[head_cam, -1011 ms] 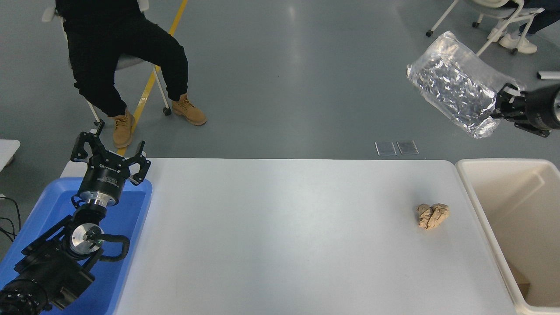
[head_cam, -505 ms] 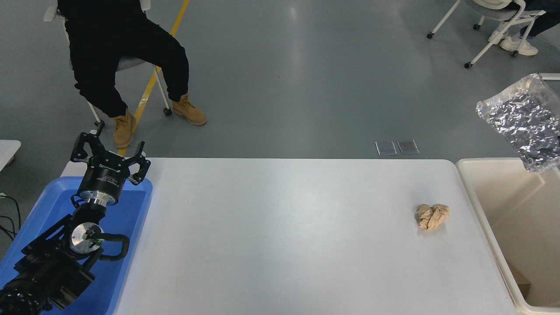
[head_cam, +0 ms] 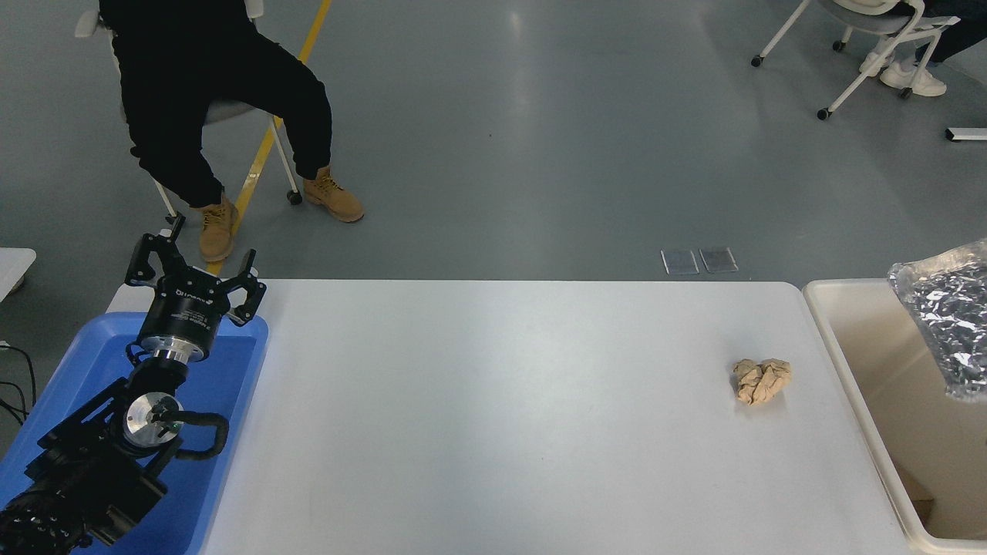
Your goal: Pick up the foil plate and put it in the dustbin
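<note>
Foil plate (head_cam: 947, 316) hangs over the dustbin (head_cam: 848, 362) at right edge — its gripper unseen; left gripper (head_cam: 194, 271) spread, lower left.

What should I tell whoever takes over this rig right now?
Left gripper: open, parked over the blue tray.
Right gripper: out of view.
Foil plate: at the right edge, over the dustbin; what holds it cannot be seen.
Done: plate lifted off the table.
Left: confirm the plate ends up in the dustbin.
</note>
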Controlling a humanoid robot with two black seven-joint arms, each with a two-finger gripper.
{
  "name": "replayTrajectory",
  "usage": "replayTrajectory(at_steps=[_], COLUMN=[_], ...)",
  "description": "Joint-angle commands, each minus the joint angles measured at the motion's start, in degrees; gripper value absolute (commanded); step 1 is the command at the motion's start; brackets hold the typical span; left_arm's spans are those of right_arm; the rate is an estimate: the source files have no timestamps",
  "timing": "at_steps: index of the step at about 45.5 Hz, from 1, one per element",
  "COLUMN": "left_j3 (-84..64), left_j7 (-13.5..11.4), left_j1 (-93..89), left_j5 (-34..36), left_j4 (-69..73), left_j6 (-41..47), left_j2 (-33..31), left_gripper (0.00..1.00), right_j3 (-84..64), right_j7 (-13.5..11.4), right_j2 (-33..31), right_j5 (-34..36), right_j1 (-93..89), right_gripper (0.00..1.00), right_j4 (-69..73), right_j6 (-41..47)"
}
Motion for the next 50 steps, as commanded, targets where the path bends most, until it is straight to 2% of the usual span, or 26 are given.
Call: replayTrajectory(at_steps=[1, 6, 9, 20, 32, 39, 47, 50], left_j3=[0.0, 0.0, 0.0, 0.0, 0.0, 0.0, 0.0, 0.0], left_j7=[0.0, 0.0, 0.0, 0.0, 0.0, 0.0, 0.0, 0.0], left_j1=[0.0, 0.0, 0.0, 0.0, 0.0, 0.0, 0.0, 0.0], left_j5=[0.0, 0.0, 0.0, 0.0, 0.0, 0.0, 0.0, 0.1], left_j4=[0.0, 0.0, 0.0, 0.0, 0.0, 0.0, 0.0, 0.0], left_j6=[0.0, 0.0, 0.0, 0.0, -0.1, -0.2, -0.2, -0.1], left_j2=[0.0, 0.0, 0.0, -0.1, 0.0, 0.0, 0.0, 0.0], left_gripper=[0.99, 0.99, 0.99, 0.99, 0.99, 0.99, 0.99, 0.99], right_j3=[2.4, 2.5, 2.5, 2.2, -4.8, -14.3, -23.0, -25.3], right_j7=[0.1, 0.1, 0.0, 0.1, 0.1, 0.1, -0.2, -1.3], right_j2=[2.2, 2.5, 3.1, 3.9, 3.4, 9.6, 16.8, 19.1], right_j5=[0.3, 0.3, 0.3, -0.6, -2.0, -5.2, -5.4, -5.5], right_j1=[-4.3, -4.5, -4.9, -3.4, 19.7, 31.7, 40.5, 43.6], right_gripper=[0.56, 0.87, 1.0, 1.0, 1.0, 1.0, 1.0, 1.0], right_j4=[-1.1, -0.8, -0.8, -0.1, 4.3, 6.4, 11.0, 13.9], right_j6=[-2.0, -1.8, -1.8, -1.1, 4.2, 11.4, 16.5, 18.3])
